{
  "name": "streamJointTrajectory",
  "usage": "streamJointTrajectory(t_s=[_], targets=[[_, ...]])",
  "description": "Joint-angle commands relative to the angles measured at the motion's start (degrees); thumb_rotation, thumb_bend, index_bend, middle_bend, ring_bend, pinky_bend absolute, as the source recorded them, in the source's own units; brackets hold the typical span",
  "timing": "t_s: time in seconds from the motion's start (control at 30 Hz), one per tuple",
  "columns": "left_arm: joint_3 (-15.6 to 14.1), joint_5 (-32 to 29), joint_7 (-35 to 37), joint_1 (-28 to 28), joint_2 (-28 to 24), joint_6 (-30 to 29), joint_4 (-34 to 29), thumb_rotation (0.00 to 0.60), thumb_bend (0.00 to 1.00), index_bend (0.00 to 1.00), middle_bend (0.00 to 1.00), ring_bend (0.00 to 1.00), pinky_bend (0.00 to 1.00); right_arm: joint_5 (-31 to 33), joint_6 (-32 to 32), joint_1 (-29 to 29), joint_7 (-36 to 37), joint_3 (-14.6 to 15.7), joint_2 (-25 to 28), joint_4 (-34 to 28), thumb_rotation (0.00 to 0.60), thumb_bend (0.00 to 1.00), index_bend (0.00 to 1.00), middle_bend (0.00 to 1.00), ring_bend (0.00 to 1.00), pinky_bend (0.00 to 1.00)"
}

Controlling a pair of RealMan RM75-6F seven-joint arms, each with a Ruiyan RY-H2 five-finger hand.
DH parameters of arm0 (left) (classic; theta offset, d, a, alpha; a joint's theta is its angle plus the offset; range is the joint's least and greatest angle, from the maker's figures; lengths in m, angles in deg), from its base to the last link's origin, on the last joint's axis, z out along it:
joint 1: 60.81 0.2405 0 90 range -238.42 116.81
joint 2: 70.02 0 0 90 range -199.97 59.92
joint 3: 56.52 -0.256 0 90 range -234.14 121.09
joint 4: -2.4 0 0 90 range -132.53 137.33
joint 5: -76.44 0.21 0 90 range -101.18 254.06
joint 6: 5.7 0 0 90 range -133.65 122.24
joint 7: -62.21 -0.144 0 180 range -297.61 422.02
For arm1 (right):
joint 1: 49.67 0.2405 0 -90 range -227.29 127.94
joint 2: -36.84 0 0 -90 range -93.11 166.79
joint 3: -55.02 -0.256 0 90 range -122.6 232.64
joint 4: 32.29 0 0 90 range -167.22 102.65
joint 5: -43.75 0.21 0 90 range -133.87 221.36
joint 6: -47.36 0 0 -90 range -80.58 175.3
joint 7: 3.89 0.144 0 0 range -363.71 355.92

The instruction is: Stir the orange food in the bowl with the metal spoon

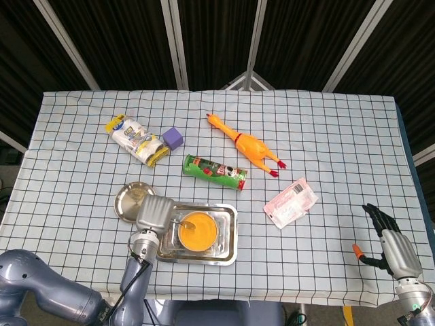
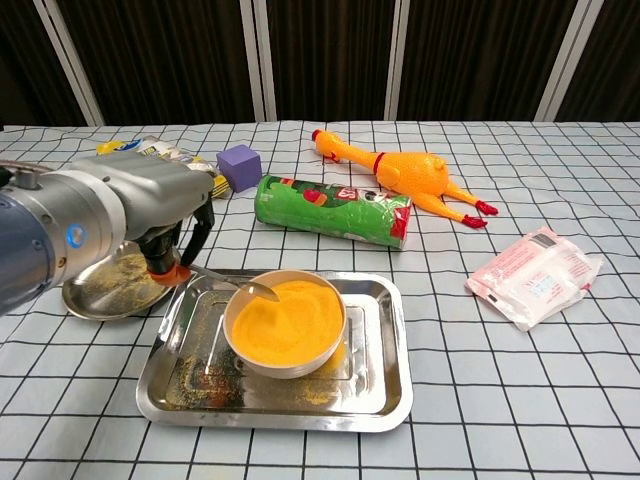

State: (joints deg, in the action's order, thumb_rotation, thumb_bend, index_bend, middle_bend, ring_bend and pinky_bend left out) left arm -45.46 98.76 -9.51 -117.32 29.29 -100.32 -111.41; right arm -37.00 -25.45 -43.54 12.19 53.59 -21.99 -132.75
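Take the bowl (image 2: 286, 322) as your landmark; it sits inside the steel tray (image 2: 380, 395), near the tray's middle, and it is filled with the orange food (image 2: 290, 318), whose surface reaches almost to the rim. Your left hand (image 2: 170, 250) is just left of the bowl, over the tray's left edge; its fingers are closed around the handle of the metal spoon (image 2: 232, 283), pinching it near the orange fingertip. The spoon runs from that hand rightward to the bowl, and its scoop lies at the bowl's upper-left rim, touching the edge of the food. From the head view the same hand (image 1: 153, 214) covers the tray's left side beside the bowl.

Left of the bowl, beyond your hand, is a round metal dish (image 2: 103, 288) dusted with crumbs; behind the bowl lies a green snack can (image 2: 332, 210) on its side; further behind it a rubber chicken (image 2: 398, 176); behind and left of the bowl a purple cube (image 2: 239, 166) and a wrapped packet (image 2: 152, 165). Right of the bowl, well apart, lies a pink pouch (image 2: 534, 275).

Your right hand (image 1: 391, 243) is far to the right of the bowl, over the table's front right corner, fingers spread and holding nothing.
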Motion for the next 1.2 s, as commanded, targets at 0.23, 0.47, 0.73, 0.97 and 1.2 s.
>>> streamJointTrajectory(t_s=[0.23,0.47,0.73,0.97,1.2], targets=[[6.76,-4.82,4.35,2.61,-6.27,2.32,-3.16,0.6,0.77,0.86,1.0,1.0,1.0,0.21,0.05,-0.01,0.0,-0.06,-0.03,0.01,0.6,0.4,0.0,0.0,0.0,0.0],[6.73,-6.33,8.0,6.27,-13.9,5.3,-2.7,0.6,0.77,0.86,1.0,1.0,1.0,0.15,0.06,-0.05,0.0,0.02,0.06,-0.04,0.6,0.4,0.0,0.0,0.0,0.0],[3.05,-6.05,15.46,11.8,-20.09,13.79,4.19,0.6,0.77,0.85,1.0,1.0,1.0,0.41,0.3,0.01,-0.23,0.01,0.1,-0.31,0.6,0.4,0.0,0.0,0.0,0.0],[0.95,-3.76,21.25,14.08,-20.3,20.29,11.04,0.6,0.75,0.83,1.0,1.0,1.0,0.76,0.58,0.06,-0.32,-0.01,0.14,-0.51,0.6,0.4,0.0,0.0,0.0,0.0],[-0.99,-2.0,22.2,14.13,-18.24,22.49,14.65,0.6,0.7,0.79,1.0,1.0,1.0,0.88,0.71,0.1,-0.38,-0.03,0.18,-0.57,0.6,0.4,0.0,0.0,0.0,0.0]])
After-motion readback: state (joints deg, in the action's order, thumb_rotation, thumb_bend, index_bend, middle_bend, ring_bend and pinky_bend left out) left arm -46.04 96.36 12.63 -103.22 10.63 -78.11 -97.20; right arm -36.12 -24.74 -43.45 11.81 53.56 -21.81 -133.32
